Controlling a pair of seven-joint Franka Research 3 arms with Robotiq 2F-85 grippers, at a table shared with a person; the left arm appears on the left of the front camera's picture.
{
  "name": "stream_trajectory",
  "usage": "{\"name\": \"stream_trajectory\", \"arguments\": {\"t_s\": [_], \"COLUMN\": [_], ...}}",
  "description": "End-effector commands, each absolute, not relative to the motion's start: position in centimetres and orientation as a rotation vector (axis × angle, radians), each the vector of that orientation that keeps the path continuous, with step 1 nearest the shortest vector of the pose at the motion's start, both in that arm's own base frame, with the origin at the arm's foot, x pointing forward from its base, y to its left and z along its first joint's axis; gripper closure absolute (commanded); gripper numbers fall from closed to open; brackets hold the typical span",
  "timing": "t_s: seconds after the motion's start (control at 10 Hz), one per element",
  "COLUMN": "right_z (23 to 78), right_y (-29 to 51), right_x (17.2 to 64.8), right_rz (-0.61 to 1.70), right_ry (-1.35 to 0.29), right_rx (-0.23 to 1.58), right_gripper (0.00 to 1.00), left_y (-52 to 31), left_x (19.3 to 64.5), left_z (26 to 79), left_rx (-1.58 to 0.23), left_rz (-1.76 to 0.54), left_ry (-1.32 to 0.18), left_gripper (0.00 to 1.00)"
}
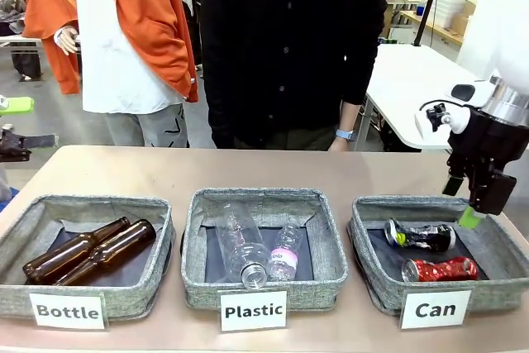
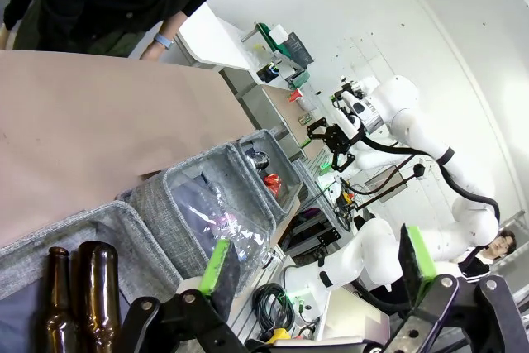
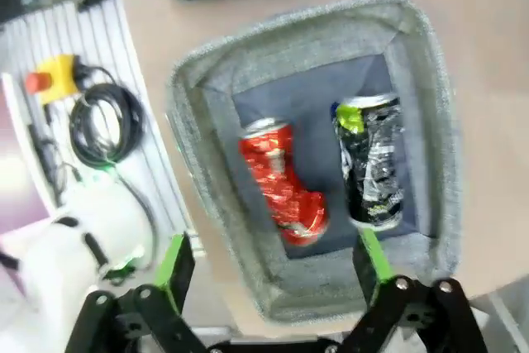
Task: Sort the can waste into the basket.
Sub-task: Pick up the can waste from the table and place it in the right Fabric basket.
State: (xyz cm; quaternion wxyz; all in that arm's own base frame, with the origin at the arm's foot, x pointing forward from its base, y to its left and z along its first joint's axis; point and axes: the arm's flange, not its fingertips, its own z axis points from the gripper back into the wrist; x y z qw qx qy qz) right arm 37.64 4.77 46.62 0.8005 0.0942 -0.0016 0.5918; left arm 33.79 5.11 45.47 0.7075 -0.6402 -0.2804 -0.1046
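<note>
Hovering my right gripper [image 3: 273, 266], fingers spread and empty, over the Can basket [image 3: 194, 109]; red can [image 3: 281, 183] and black-and-silver can [image 3: 372, 167] lie inside. Left gripper [image 2: 318, 270] fingers spread too.

front: faces person | right wrist: looks down on basket [image 3: 430, 121]

red can [image 3: 281, 183], black can [image 3: 372, 171], in basket [image 3: 198, 105]

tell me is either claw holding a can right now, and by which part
Nothing is held. The right claw hangs open above the Can basket, with the red can and the black and silver can lying inside. The left claw is open and empty.
</note>
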Motion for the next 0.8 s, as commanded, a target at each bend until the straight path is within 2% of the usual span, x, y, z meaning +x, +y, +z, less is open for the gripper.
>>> {"name": "stream_trajectory", "arguments": {"t_s": [0.0,0.2,0.4,0.5,0.6,0.7], "right_z": [48.7,51.0,50.2,49.4,49.0,49.0], "right_y": [4.4,2.1,-0.4,-1.1,-1.2,-0.7], "right_x": [39.2,40.2,40.7,40.1,38.7,37.7], "right_rz": [0.97,0.423,-0.055,-0.301,-0.581,-0.726], "right_ry": [0.006,-0.036,-0.099,-0.219,-0.439,-0.55], "right_rx": [0.594,1.338,1.757,1.829,1.789,1.758], "right_gripper": [0.0,0.0,0.0,0.0,0.0,0.0], "left_y": [5.1,5.1,5.1,5.1,5.1,5.1], "left_x": [33.7,33.7,33.7,33.7,33.7,33.7], "left_z": [45.7,45.7,45.7,45.7,45.7,45.7], "left_rx": [-1.428,-1.428,-1.428,-1.428,-1.428,-1.428], "left_rz": [-0.221,-0.221,-0.221,-0.221,-0.221,-0.221], "left_ry": [-0.632,-0.632,-0.632,-0.632,-0.632,-0.632], "left_gripper": [0.0,0.0,0.0,0.0,0.0,0.0]}}
